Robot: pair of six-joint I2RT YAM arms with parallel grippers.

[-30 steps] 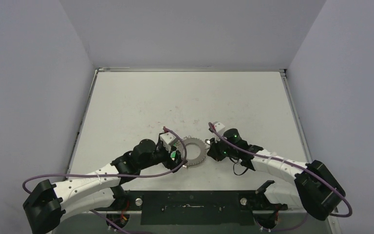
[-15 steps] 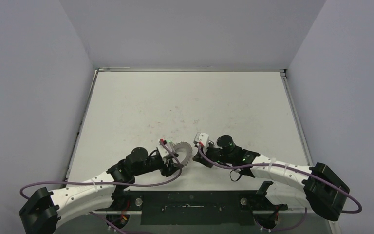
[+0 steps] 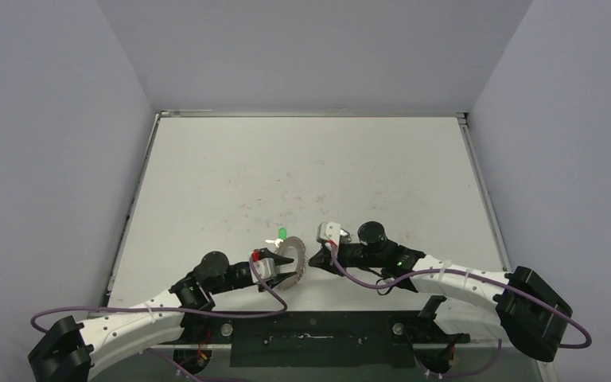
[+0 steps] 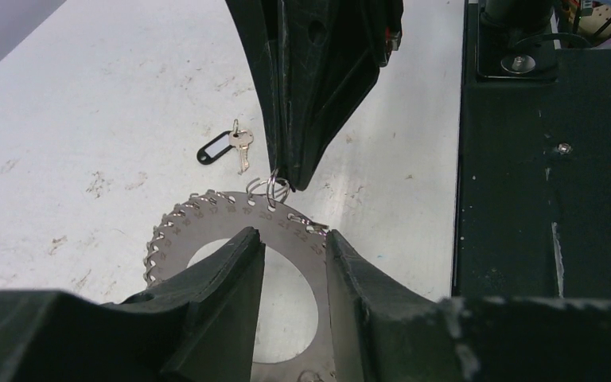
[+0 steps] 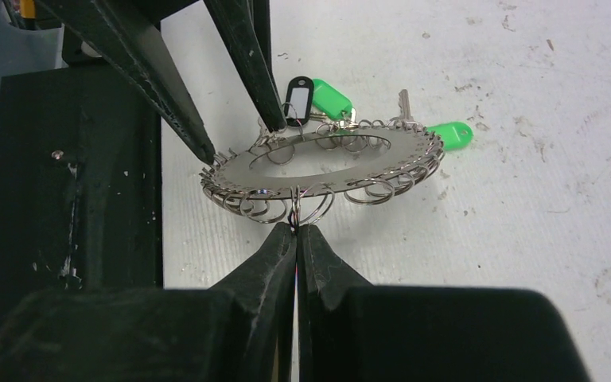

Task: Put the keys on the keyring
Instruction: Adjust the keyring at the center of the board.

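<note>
The keyring (image 3: 292,259) is a silver disc with small split rings along its rim, raised and tilted off the table. My left gripper (image 3: 277,269) is part open at its rim, its fingers (image 4: 239,263) a little apart with the band (image 4: 207,219) between them. My right gripper (image 3: 312,256) is shut on one small split ring (image 5: 296,208) at the keyring's (image 5: 318,163) near rim. A green-headed key (image 3: 282,234) lies on the table just beyond. The right wrist view shows green tags (image 5: 449,134), a black tag (image 5: 296,91) and a silver key (image 5: 402,102). The left wrist view shows the black-tagged key (image 4: 216,149).
The black base plate (image 3: 310,338) runs along the near table edge, close behind both grippers. Purple cables (image 3: 366,278) loop beside each arm. Grey walls enclose the white table (image 3: 310,167) on three sides.
Both grippers and the keyring have moved toward the near edge, the right gripper and the keyring also left. The ring has gone from lying flat to tilted and raised. The green key now shows on the table.
</note>
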